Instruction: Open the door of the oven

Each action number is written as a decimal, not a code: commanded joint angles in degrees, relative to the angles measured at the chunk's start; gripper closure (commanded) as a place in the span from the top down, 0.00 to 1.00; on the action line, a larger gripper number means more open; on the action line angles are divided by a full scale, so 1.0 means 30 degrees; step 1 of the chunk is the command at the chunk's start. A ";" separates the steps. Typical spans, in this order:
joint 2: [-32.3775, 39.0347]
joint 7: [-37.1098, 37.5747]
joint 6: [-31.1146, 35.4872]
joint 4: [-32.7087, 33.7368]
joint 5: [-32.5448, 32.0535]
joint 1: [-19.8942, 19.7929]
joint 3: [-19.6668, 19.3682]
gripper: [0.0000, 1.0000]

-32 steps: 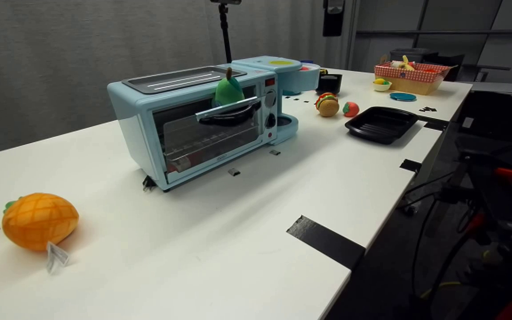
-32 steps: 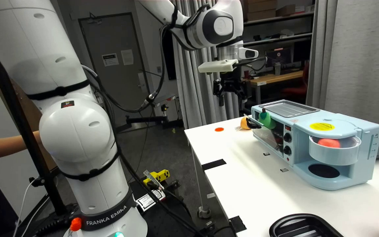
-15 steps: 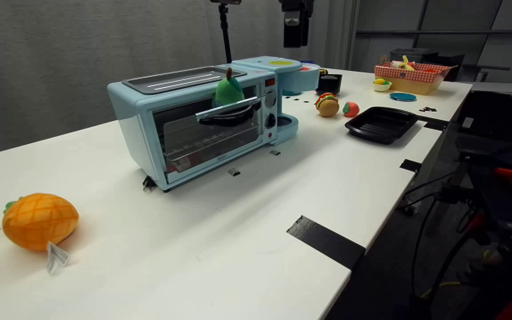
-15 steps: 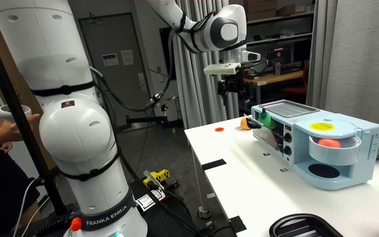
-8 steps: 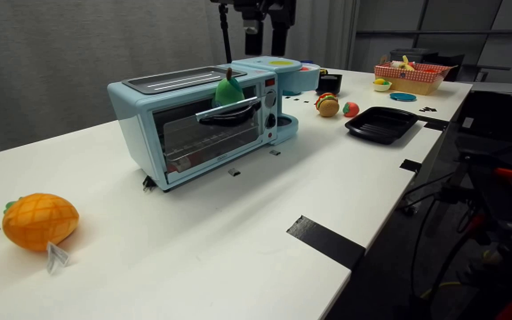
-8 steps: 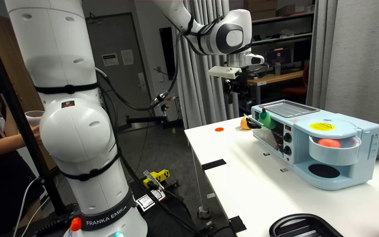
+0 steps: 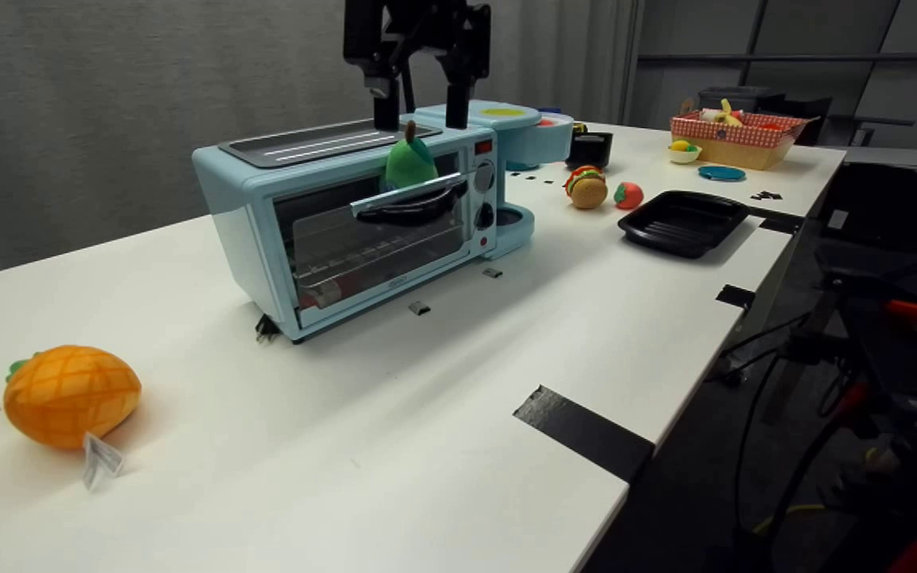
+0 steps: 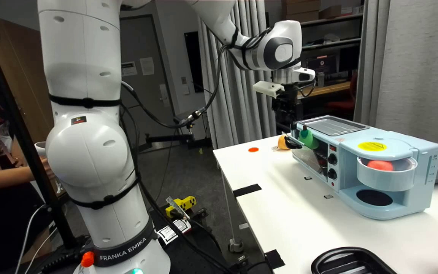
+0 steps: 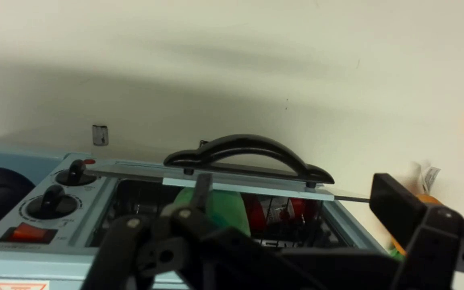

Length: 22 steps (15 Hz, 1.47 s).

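Observation:
The light blue oven (image 7: pixel 228 231) stands on the table and shows in both exterior views (image 8: pixel 409 139). Its glass door (image 7: pixel 375 253) is partly open, its top edge tilted outward. The black handle (image 7: pixel 415 210) runs along that edge and arches across the wrist view (image 9: pixel 248 139). A green plush toy (image 7: pixel 409 165) sits in the gap between door and oven; it also shows in the wrist view (image 9: pixel 228 207). My gripper (image 7: pixel 422 126) is open and empty above the oven's front. In the wrist view its spread fingers (image 9: pixel 395 207) stand on either side of the door's top edge (image 9: pixel 248 188), nearer the camera.
An orange pineapple plush (image 7: pixel 72 396) lies on the table beyond the oven's end. A black tray (image 7: pixel 683 223), a toy burger (image 7: pixel 586 188) and a red toy fruit (image 7: pixel 628 196) lie on the coffee-maker side. A black plug (image 7: pixel 266 328) lies at the oven's corner.
My gripper has come in from farther off and moved down and across to above the oven's front. The door, the oven and the green toy have not moved.

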 commanded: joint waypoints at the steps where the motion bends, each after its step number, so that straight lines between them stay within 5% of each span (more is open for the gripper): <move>1: 0.1427 0.1369 0.0156 0.1308 -0.0434 0.0347 -0.0534 1.00; 22: 0.4666 0.2153 -0.0201 0.4745 -0.0434 0.0501 -0.1433 1.00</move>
